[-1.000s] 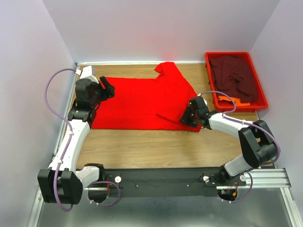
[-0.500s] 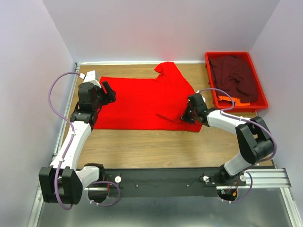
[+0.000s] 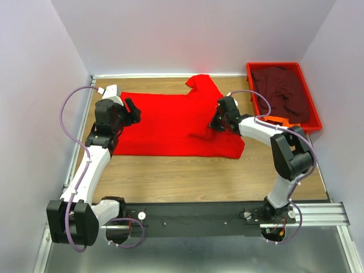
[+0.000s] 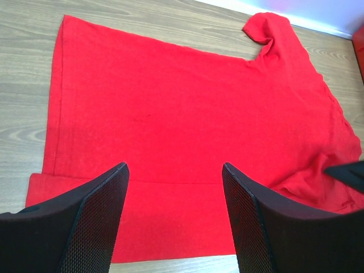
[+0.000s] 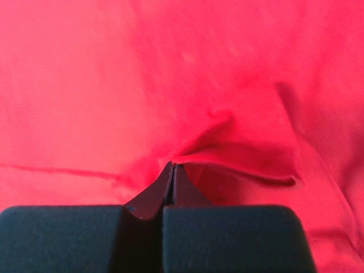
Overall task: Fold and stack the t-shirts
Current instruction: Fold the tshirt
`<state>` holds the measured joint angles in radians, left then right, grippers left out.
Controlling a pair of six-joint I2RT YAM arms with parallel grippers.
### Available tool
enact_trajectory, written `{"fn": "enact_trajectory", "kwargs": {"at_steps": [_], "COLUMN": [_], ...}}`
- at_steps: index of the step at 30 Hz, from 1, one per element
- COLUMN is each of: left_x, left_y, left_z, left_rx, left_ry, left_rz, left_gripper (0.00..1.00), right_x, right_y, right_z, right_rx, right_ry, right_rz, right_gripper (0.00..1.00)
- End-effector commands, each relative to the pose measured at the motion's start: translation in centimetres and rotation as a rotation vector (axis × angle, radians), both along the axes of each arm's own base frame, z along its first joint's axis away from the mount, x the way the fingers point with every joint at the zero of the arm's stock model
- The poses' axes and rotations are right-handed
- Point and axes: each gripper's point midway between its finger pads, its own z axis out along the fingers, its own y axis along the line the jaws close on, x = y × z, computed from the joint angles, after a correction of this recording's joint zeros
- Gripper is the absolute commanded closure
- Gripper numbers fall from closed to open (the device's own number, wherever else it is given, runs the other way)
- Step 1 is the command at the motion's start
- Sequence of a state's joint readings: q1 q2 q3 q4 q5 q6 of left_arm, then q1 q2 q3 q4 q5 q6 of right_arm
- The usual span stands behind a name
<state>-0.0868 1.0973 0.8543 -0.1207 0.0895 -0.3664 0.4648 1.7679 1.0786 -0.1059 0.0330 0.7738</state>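
Right gripper [image 3: 215, 124] on red t-shirt [image 3: 170, 122], seemingly closed

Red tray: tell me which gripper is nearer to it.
Right. The right gripper is pinching the red t-shirt just left of the red tray; the left gripper hangs open at the t-shirt's opposite end, much farther away.

No legible text, label, brand or number appears in any view. All surfaces are unmarked.
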Motion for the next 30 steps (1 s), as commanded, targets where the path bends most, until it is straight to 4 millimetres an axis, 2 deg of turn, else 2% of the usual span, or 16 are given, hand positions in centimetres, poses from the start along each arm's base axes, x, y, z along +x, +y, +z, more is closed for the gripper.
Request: {"fn": "enact_trajectory", "kwargs": {"at_steps": [1,2,3,5,6,13,16,17,20,22,24,26,27,29,30], "left_x": [0.0,0.1,0.1,0.1,0.1,0.1,0.2,0.2,0.2,0.4,0.5,0.5,0.5,0.7,0.8], "left_y": [-0.6,-0.7,-0.7,-0.8,-0.8,-1.1,-1.3,-1.5,-2.0,-2.3,-3.3,-3.9,-4.9,-5.7,-7.2], "left_z": [-0.3,-0.4,-0.5,-0.5,-0.6,-1.0,-1.3,-1.4,-1.7,-1.9,-2.5,-2.9,-3.2,-3.4,-3.7], "left_rx": [0.008,0.007,0.006,0.005,0.007,0.008,0.009,0.010,0.015,0.021,0.026,0.026,0.030,0.028,0.027], "left_ry": [-0.006,-0.001,-0.001,0.001,0.001,0.015,0.020,0.022,0.032,0.041,0.062,0.084,0.101,0.114,0.125], "left_rz": [-0.039,-0.042,-0.043,-0.046,-0.048,-0.061,-0.071,-0.076,-0.088,-0.089,-0.109,-0.118,-0.137,-0.130,-0.155], "left_gripper": [0.26,0.26,0.26,0.26,0.26,0.26,0.26,0.26,0.25,0.25,0.25,0.25,0.25,0.25,0.25], "right_x": [2.5,3.3,3.5,4.5,4.7,6.5,7.1,7.2,8.0,8.8,9.6,10.2,10.5,10.8,11.1], "right_y": [0.8,1.1,1.2,1.7,1.8,2.6,2.6,2.4,2.5,2.5,2.9,3.2,3.2,3.2,3.1], "right_z": [0.4,0.9,0.2,0.7,-0.2,-0.8,-0.6,-0.6,0.3,0.9,1.9,1.9,2.3,2.7,3.0], "right_rx": [-0.029,-0.024,-0.031,-0.024,-0.033,-0.039,-0.046,-0.054,-0.066,-0.072,-0.075,-0.082,-0.082,-0.094,-0.100], "right_ry": [-0.043,-0.059,-0.047,-0.064,-0.052,-0.059,-0.072,-0.077,-0.113,-0.145,-0.181,-0.192,-0.204,-0.220,-0.232], "right_rz": [0.003,0.007,0.004,0.005,0.004,0.006,0.000,-0.003,0.002,-0.002,0.014,0.028,0.028,0.034,0.032], "right_gripper": [1.00,1.00,1.00,1.00,1.00,0.99,0.93,0.86,0.76,0.75,0.75,0.75,0.75,0.70,0.68]}}
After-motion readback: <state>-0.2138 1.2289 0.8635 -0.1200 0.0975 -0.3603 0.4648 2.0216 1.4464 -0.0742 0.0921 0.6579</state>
